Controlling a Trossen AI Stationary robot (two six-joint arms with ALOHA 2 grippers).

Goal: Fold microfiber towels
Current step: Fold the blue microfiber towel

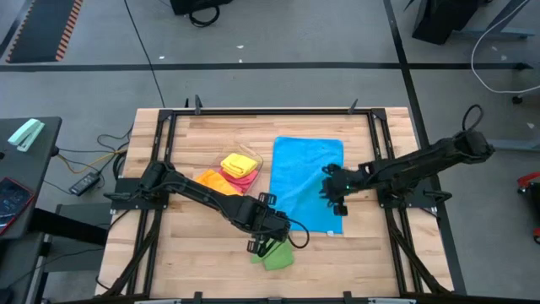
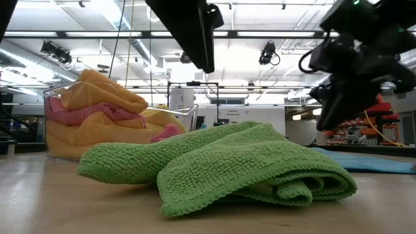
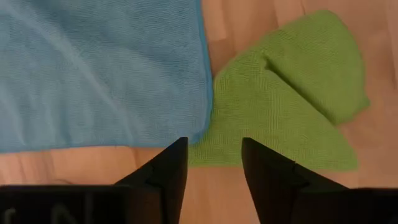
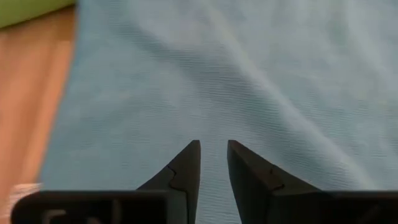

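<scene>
Blue towel (image 1: 308, 181) lies flat mid-tabletop (image 1: 380, 253); green towel (image 1: 274, 256) crumpled at its near-left corner. Left end effector (image 3: 211, 165) parted, empty, above that corner. Right end effector (image 4: 213, 163) over blue cloth, apparently slightly parted.

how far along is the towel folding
Not done: the green towel lies crumpled at the table's near edge. In hand: the blue towel is spread flat, unfolded, with the left gripper and right gripper over it, both open and empty. Left: orange, yellow and pink towels in the clear tub.

Towels on worktop (image 1: 202, 245): one blue towel (image 1: 305, 181), spread; one green towel (image 1: 277, 256), crumpled. One clear tub (image 1: 253, 160) holding orange, yellow, pink towels.
</scene>
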